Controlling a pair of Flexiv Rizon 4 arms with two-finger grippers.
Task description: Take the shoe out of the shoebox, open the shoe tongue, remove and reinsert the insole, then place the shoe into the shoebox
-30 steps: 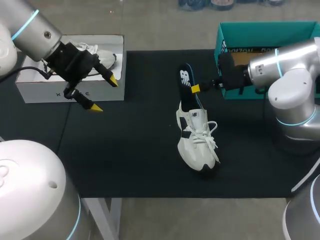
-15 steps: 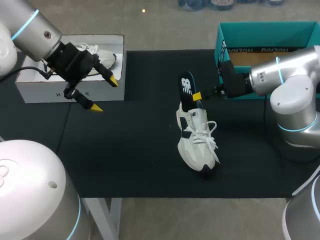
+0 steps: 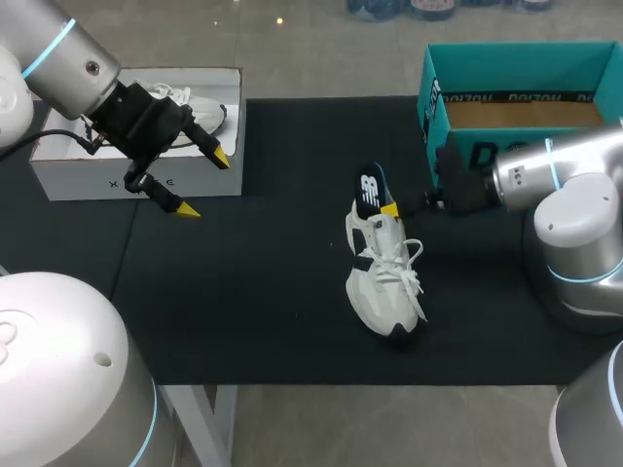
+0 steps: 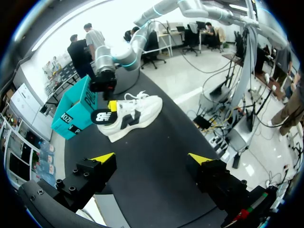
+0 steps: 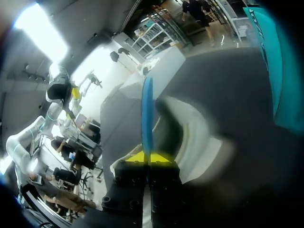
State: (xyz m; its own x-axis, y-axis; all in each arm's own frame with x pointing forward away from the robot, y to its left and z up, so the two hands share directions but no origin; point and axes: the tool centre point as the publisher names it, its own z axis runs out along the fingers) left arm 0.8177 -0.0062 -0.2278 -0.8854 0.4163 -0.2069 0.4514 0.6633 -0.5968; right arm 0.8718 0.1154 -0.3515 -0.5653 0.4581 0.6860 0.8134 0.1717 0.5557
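Here the shoe (image 3: 384, 277) lies mid-counter (image 3: 243, 321), toe to 6 o'clock. The insole (image 3: 370, 190) sticks out of its heel end, clamped by the right pincer (image 3: 389, 209), which comes in from 3 o'clock. At 10 o'clock the left pincer (image 3: 203, 182) hangs with fingers apart, in front of a white box (image 3: 78, 180). The shoebox (image 3: 506, 63) stands at 2 o'clock.

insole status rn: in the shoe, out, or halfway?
Halfway. The insole goes down into the white shoe at its front end; its logo end sticks out above the collar, pinched by the right gripper.
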